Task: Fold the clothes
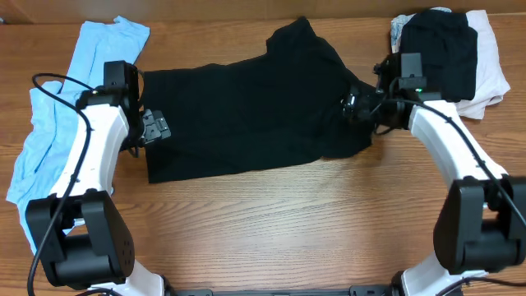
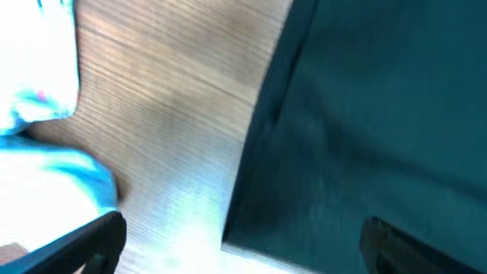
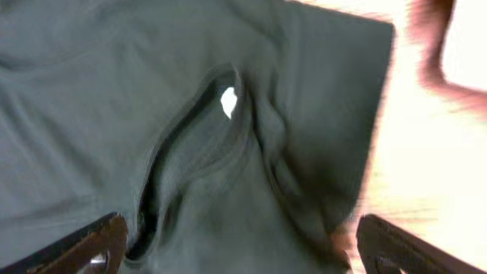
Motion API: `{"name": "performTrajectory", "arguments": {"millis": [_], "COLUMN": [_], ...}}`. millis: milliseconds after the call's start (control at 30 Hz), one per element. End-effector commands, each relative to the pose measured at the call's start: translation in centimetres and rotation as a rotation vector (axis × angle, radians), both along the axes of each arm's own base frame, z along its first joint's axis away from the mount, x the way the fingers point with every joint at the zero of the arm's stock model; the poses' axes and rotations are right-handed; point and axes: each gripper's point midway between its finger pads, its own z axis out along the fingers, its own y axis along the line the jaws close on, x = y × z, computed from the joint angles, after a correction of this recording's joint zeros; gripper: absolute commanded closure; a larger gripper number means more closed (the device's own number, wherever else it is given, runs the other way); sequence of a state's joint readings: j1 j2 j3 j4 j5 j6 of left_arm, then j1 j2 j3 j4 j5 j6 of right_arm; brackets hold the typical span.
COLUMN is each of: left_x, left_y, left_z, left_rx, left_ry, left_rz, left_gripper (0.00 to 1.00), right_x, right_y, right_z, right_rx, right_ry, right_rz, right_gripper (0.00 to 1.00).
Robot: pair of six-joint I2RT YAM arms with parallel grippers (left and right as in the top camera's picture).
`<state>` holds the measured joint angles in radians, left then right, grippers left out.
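Observation:
A black T-shirt [image 1: 246, 115] lies spread across the middle of the table, its collar end at the right. My left gripper [image 1: 154, 126] is open at the shirt's left hem; in the left wrist view the shirt's corner [image 2: 365, 129] lies between the spread fingers [image 2: 243, 243]. My right gripper [image 1: 355, 107] is open over the collar end; in the right wrist view the neck opening [image 3: 198, 144] with a white tag and a sleeve lie between the spread fingers [image 3: 243, 247]. Neither gripper holds anything.
A pile of light blue clothes [image 1: 62, 107] lies along the left edge, also showing in the left wrist view [image 2: 38, 152]. A stack of black [image 1: 440, 49] and white [image 1: 493, 66] clothes sits at the back right corner. Bare wood lies in front.

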<state>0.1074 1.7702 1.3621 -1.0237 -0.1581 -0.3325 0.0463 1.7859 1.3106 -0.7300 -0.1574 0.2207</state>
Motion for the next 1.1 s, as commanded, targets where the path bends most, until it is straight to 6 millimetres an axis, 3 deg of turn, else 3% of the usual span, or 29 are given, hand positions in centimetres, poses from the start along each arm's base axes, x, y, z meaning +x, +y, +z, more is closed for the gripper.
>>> {"name": "performTrajectory", "arguments": {"millis": [0, 167, 267, 467, 600, 733, 767, 833, 900, 1067], "left_x": [-1.6, -4.3, -5.6, -5.7, -5.5, -5.9, -6.1, -6.4, -6.6, -6.8], "left_y": [-1.9, -3.9, -4.6, -5.6, -5.1, -4.2, -3.9, -3.1, -2.3, -1.0], "left_z": [-0.8, -4.1, -6.0, -7.9, -8.6, -9.2, -9.2, -9.2, -9.2, -9.2], "left_rx": [-0.11, -0.216, -0.227, -0.22, -0.184, -0.134, -0.115, -0.078, -0.056, -0.065], "left_ry": [0.061, 0.136, 0.159, 0.132, 0.107, 0.112, 0.118, 0.131, 0.134, 0.133], "left_rz": [-0.026, -0.031, -0.04, -0.041, -0.016, -0.012, -0.009, 0.001, 0.02, 0.068], "left_gripper": [0.0, 0.0, 0.05, 0.12, 0.17, 0.34, 0.45, 0.76, 0.95, 0.96], "right_x": [-1.2, -3.7, -4.5, -4.8, -5.2, -5.4, -5.4, -5.3, -5.1, -4.7], "right_y": [-0.5, -0.9, -0.9, -0.5, -0.5, -0.6, -0.6, -0.6, -0.6, -0.5], "right_z": [1.5, -1.6, -3.0, -4.1, -4.7, -5.4, -5.6, -5.9, -6.1, -6.9], "right_rx": [-0.011, -0.034, -0.031, -0.009, -0.008, -0.008, -0.008, -0.008, -0.007, -0.003], "right_ry": [0.029, 0.147, 0.178, 0.179, 0.182, 0.179, 0.177, 0.167, 0.153, 0.107], "right_rz": [-0.028, -0.034, -0.035, -0.046, -0.045, -0.046, -0.046, -0.046, -0.046, -0.047], "right_gripper": [0.0, 0.0, 0.0, 0.01, 0.03, 0.14, 0.17, 0.22, 0.26, 0.32]}}
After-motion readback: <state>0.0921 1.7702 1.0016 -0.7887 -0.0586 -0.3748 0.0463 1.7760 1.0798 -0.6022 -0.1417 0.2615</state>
